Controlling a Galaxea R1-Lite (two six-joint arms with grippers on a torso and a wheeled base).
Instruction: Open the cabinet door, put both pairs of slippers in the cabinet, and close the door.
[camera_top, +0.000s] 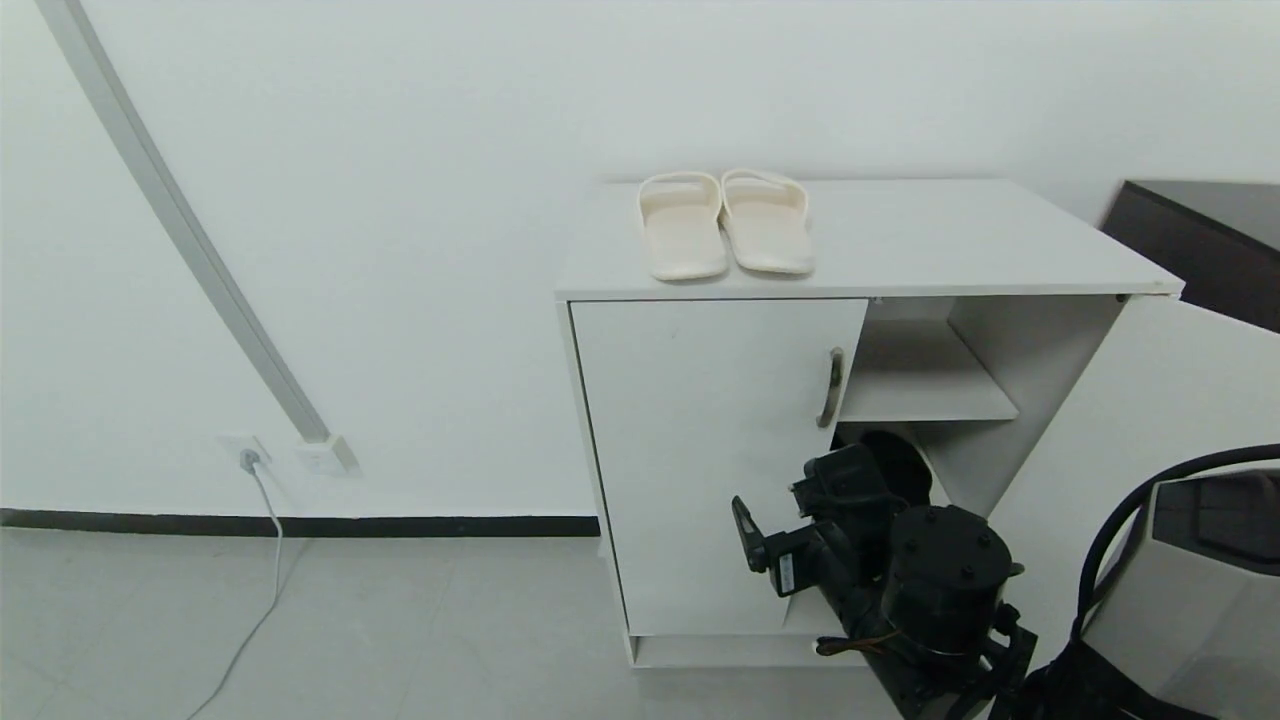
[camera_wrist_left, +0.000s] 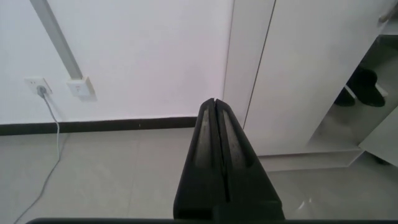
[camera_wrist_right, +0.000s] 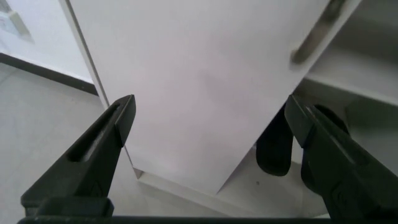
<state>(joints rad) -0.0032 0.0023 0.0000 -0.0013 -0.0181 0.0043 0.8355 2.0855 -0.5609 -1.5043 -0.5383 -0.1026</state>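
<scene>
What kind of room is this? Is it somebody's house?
Probably an entryway or plain indoor corner; I can't tell whether it's a home. A white cabinet stands against a bare wall, cream slippers sit on top, dark slippers lie inside, and a wall socket is near the floor.

cabinet: smooth matt white board | handle: brushed metal | cream slippers: matt soft plastic | floor: smooth, faint sheen

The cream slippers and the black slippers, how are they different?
The cream slippers are pale; the black slippers are dark. The cream slippers lie on top of the cabinet; the black slippers lie inside it, under the shelf. The cream slippers sit in full sight, side by side; the black slippers are partly hidden by the closed door. Both are slippers.
</scene>
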